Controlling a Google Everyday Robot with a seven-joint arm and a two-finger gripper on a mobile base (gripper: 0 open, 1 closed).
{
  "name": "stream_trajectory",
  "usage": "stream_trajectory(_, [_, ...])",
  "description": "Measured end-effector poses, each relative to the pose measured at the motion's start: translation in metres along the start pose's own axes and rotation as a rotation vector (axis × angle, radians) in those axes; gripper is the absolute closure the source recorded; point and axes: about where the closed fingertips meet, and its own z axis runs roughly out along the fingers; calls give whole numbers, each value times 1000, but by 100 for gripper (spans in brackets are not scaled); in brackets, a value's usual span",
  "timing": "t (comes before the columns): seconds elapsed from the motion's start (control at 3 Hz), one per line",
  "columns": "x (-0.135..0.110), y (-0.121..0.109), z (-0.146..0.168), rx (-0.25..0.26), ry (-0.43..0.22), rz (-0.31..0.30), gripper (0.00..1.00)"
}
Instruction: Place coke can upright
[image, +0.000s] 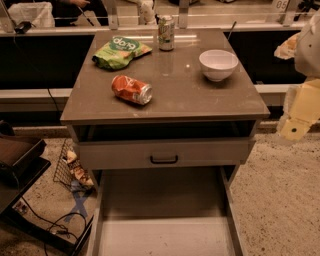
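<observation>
The coke can (131, 89) is orange-red with white markings and a silver end. It lies on its side on the left middle of the brown table top (190, 95), with its silver end toward the front right. My gripper (299, 116) is a pale yellow shape at the right edge of the view, beyond the table's right side and far from the can. It holds nothing that I can see.
A green chip bag (120, 51) lies at the back left. A green-and-silver can (166, 32) stands upright at the back middle. A white bowl (218, 64) sits at the right. A drawer (164, 152) is under the top, and a wire basket (70, 170) is on the floor at the left.
</observation>
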Motion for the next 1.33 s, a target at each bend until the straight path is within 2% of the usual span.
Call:
stream_trajectory(0.33, [0, 0, 0, 0, 0, 0, 0])
stream_trajectory(0.67, [-47, -33, -1, 4, -28, -8, 0])
stream_trajectory(1.0, [-94, -63, -4, 17, 17, 15, 0])
stream_trajectory(1.33, [-136, -95, 2, 55, 44, 79, 0])
